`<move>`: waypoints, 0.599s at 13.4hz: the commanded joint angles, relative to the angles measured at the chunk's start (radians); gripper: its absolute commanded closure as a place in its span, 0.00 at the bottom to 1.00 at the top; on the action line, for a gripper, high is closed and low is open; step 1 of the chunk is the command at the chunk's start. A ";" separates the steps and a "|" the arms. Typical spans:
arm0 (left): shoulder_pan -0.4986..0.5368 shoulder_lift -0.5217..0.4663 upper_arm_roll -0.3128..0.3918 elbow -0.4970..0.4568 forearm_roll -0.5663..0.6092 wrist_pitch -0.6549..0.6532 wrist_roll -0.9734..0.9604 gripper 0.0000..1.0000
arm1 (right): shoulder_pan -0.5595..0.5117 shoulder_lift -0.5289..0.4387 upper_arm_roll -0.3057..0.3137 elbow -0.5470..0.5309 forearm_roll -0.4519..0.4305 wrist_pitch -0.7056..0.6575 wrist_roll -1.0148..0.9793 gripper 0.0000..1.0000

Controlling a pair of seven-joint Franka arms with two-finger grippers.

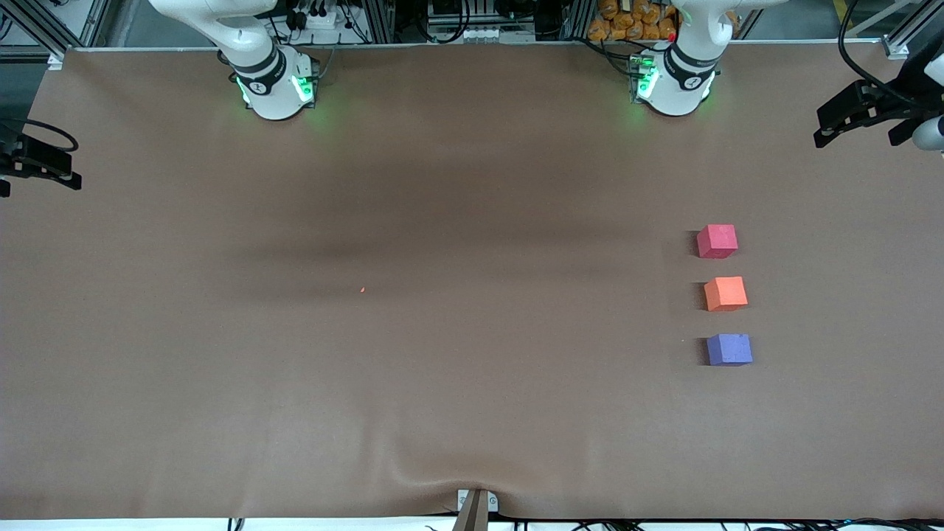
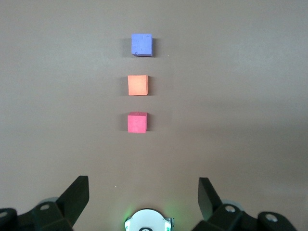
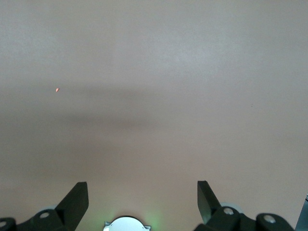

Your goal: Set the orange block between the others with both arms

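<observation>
Orange block [image 1: 726, 293]: one, on the brown table [image 1: 442, 369] toward the left arm's end, between the others and apart from both. Red-pink cube [image 1: 717, 241]: one, farther from the front camera. Purple-blue cube [image 1: 729, 349]: one, nearer. Nothing stands on or against the three cubes. One tiny orange speck [image 1: 363, 290] lies mid-table. Left gripper [image 2: 143, 192]: raised over bare table near its base, fingers spread, empty. Right gripper [image 3: 142, 192]: likewise over bare table, spread, empty.

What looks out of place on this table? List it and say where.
Little stands out. A tiny orange speck lies alone on the brown table cover near mid-table, possibly a crumb from the small matte orange foam cube. That cube sits neatly in line between the red-pink cube and the purple-blue cube, none touching.
</observation>
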 commanded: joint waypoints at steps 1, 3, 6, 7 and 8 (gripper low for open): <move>0.007 -0.008 -0.004 -0.005 -0.013 0.001 0.016 0.00 | 0.001 0.004 0.003 0.007 0.002 0.000 0.014 0.00; 0.007 -0.006 -0.010 -0.005 -0.010 0.003 0.017 0.00 | 0.001 0.004 0.003 0.007 0.002 0.003 0.014 0.00; 0.006 -0.005 -0.013 -0.005 -0.008 0.006 0.019 0.00 | -0.002 0.004 0.003 0.007 0.002 0.003 0.014 0.00; 0.006 -0.005 -0.013 -0.005 -0.008 0.006 0.019 0.00 | -0.003 0.004 0.003 0.007 0.002 0.003 0.014 0.00; 0.006 -0.003 -0.013 -0.005 -0.008 0.006 0.019 0.00 | -0.001 0.004 0.003 0.007 0.002 0.003 0.014 0.00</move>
